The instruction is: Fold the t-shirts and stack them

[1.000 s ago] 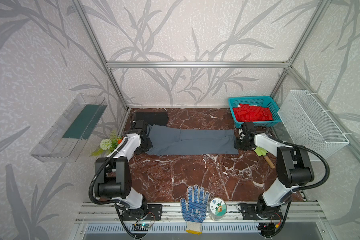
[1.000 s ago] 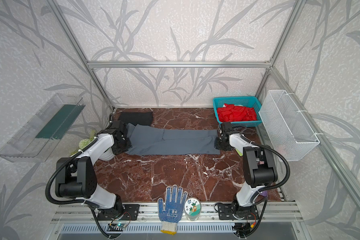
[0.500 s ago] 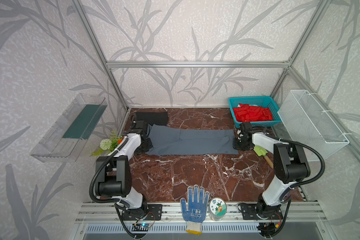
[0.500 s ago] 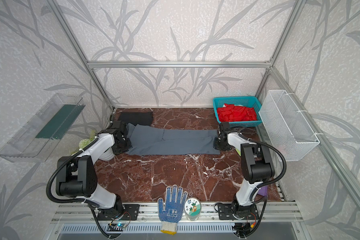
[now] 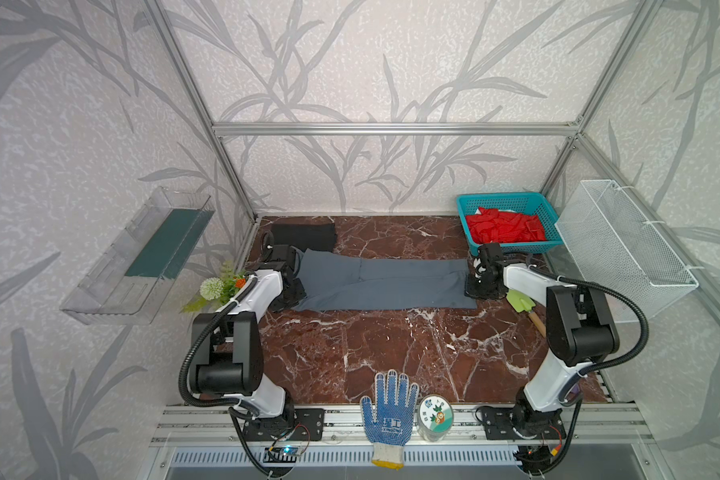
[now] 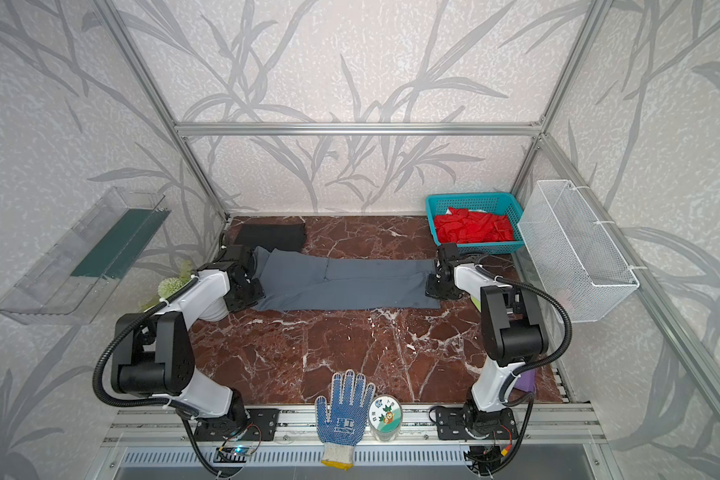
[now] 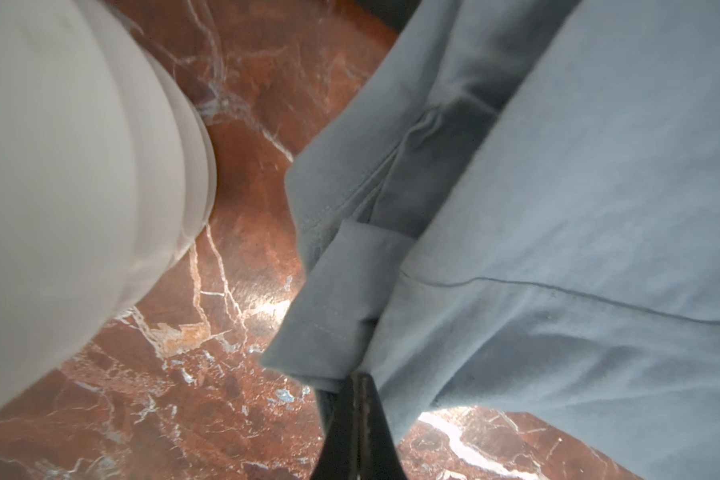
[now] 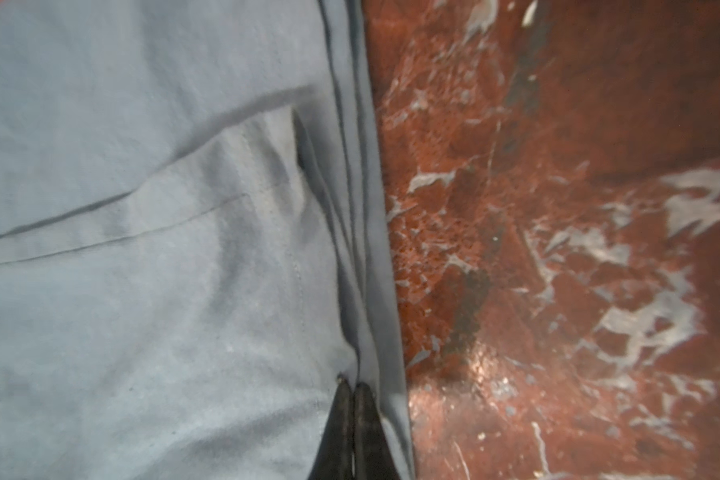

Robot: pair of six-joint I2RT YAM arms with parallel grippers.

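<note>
Grey shirt (image 5: pixel 383 284) lies flat on the table (image 5: pixel 371 353), folded into a long strip running left to right across the middle of both top views. Black shirt (image 5: pixel 304 236) is folded small at the table's upper left corner, and the grey shirt's upper left corner meets it.

Left gripper (image 5: pixel 298 291) is at the strip's left end, low on the table. In the left wrist view the fingertips (image 7: pixel 360 411) are pressed together, pinching the hemmed edge of the grey shirt. Cloth bunches at the tips.

Right gripper (image 5: pixel 472 286) is at the strip's right end, also low. In the right wrist view the fingertips (image 8: pixel 341 399) are closed tight on the layered edge of the grey shirt, and a ridge of cloth runs up from them. Bare marble lies just beside that edge.

Other things:
- Glove (image 5: pixel 389 411) and tin (image 5: pixel 435 417) are side by side at the bottom centre, on the rail.
- Basket (image 5: pixel 499 199) with red cloth (image 5: pixel 504 230) is at the upper right of the table.
- Wire basket (image 5: pixel 624 249) hangs on the right wall.
- Shelf (image 5: pixel 142 257) is on the left wall.
- Flowers (image 5: pixel 219 286) are beside the left arm.
- Trowel (image 5: pixel 520 301) is partly hidden under the right arm.
</note>
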